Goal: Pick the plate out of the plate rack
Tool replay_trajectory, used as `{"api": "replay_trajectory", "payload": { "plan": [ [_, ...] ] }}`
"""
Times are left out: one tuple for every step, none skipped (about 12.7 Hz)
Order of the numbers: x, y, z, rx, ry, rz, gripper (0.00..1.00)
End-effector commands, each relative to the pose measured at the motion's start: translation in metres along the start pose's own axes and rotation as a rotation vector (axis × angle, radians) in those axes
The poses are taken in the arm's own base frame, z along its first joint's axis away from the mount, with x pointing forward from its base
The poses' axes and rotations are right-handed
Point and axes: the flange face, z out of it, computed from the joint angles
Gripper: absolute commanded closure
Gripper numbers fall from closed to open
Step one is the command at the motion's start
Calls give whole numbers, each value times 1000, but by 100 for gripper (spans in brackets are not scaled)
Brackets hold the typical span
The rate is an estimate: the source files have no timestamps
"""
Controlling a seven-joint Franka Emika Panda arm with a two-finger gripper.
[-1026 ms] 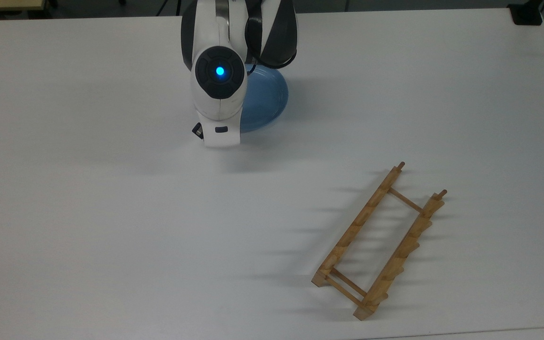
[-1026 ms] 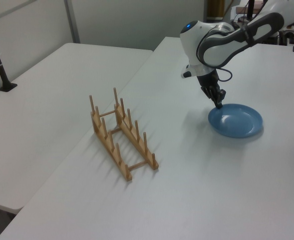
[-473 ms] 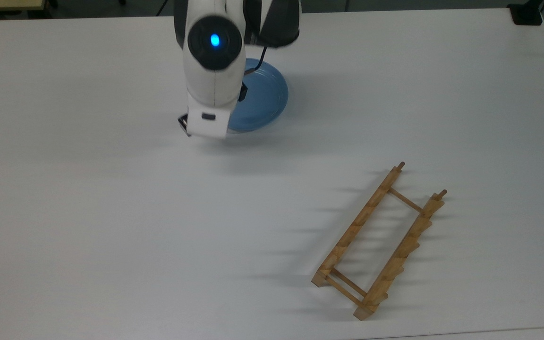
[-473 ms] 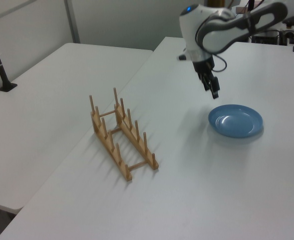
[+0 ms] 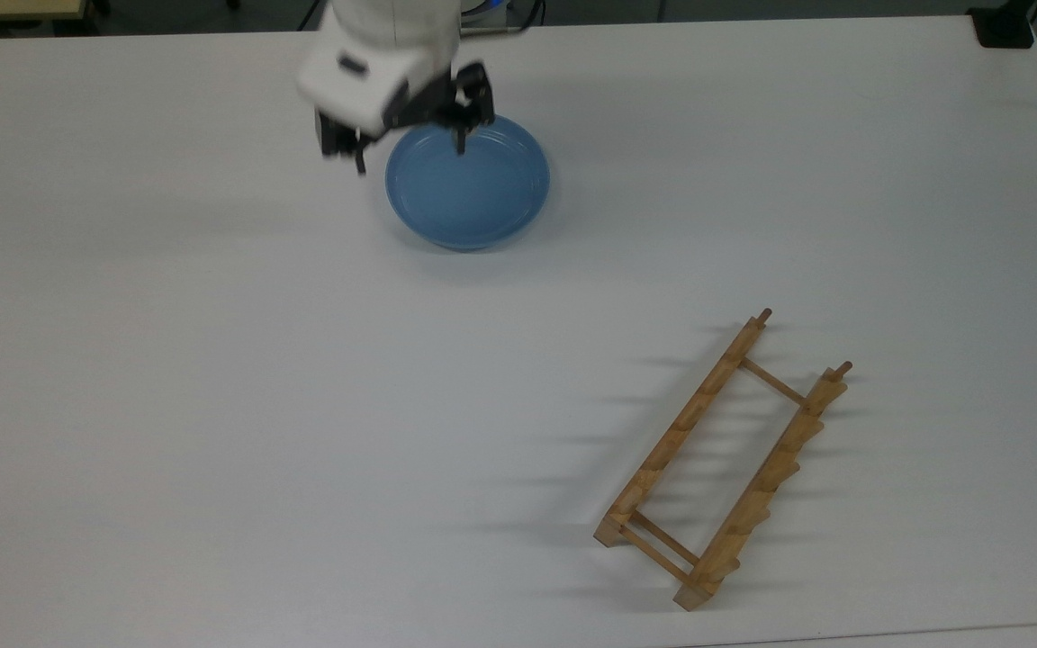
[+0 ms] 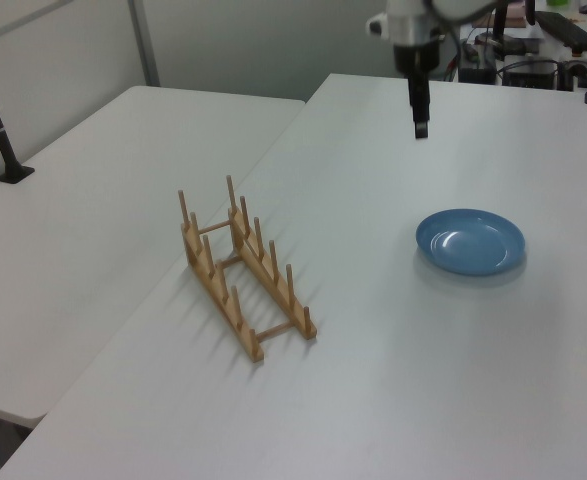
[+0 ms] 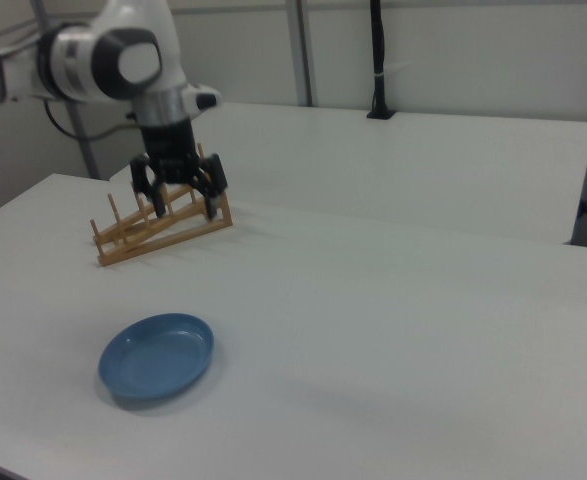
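The gripper (image 5: pixel 409 144) has risen clear of the plate (image 5: pixel 467 183) it hovered at a second ago; its fingers (image 7: pixel 211 206) hang spread, holding nothing, pointing down. The glossy blue plate lies flat on the white table (image 5: pixel 212 378), apparently untouched. The notched wooden plate rack (image 5: pixel 721 459) stands well apart, pegs upright.

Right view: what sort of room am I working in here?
Probably a lab or office test space: plain white tables pushed together, a black clamped pole, bare partition walls, and just a plate and plate rack as props.
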Motion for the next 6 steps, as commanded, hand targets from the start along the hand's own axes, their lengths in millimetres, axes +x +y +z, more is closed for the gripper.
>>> {"api": "replay_trajectory", "payload": {
  "plan": [
    [-40, 1, -48, 52, 48, 266, 0],
    [-44, 4, -53, 50, 58, 297, 0],
    [-45, 5, -55, 50, 59, 294, 0],
    [-46, 6, -56, 44, 60, 289, 0],
    [-48, 6, -55, 44, 48, 290, 0],
    [-50, 8, -55, 45, 37, 293, 0]
  ]
}}
